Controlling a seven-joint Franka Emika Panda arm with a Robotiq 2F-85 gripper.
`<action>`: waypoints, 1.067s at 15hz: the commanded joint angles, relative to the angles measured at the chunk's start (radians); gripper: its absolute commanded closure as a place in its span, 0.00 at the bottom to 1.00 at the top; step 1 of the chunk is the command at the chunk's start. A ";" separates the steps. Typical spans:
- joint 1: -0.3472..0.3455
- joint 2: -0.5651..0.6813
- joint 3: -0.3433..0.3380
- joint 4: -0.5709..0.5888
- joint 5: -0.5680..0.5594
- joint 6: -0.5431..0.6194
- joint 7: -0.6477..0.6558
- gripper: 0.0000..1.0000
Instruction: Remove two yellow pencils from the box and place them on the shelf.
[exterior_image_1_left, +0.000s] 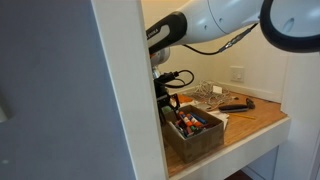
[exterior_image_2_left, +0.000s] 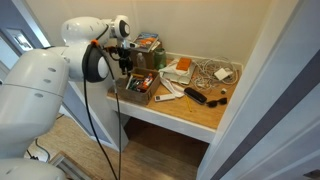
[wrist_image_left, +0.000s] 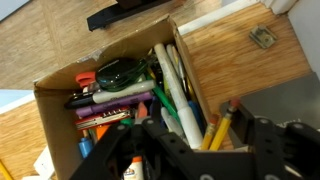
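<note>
The olive-brown box (exterior_image_1_left: 203, 138) (exterior_image_2_left: 138, 90) (wrist_image_left: 58, 100) stands at the shelf's front corner, full of markers and pens. Two yellow pencils (wrist_image_left: 216, 126) with red erasers stand tilted between my fingers, their tops rising past the box's right wall. My gripper (wrist_image_left: 205, 142) sits just over the box in both exterior views (exterior_image_1_left: 171, 104) (exterior_image_2_left: 128, 68) and is still closing on the pencils' upper ends. The shelf (exterior_image_1_left: 258, 120) (exterior_image_2_left: 190, 113) (wrist_image_left: 235, 60) is a light-brown wooden board between white walls. The pencils are too small to make out in the exterior views.
A tangle of white cables lies at the back. A black object (exterior_image_1_left: 237, 103) (exterior_image_2_left: 200, 97) (wrist_image_left: 125, 12) lies mid-shelf. A colourful stack (exterior_image_2_left: 148, 45) sits behind the box. A small metal piece (wrist_image_left: 263, 38) lies on the board. White walls close in both sides.
</note>
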 joint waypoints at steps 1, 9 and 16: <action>0.023 0.071 -0.027 0.120 0.015 -0.058 -0.017 0.62; 0.020 0.076 -0.010 0.138 -0.015 -0.059 -0.022 1.00; 0.022 0.060 -0.006 0.143 -0.012 -0.076 -0.034 0.98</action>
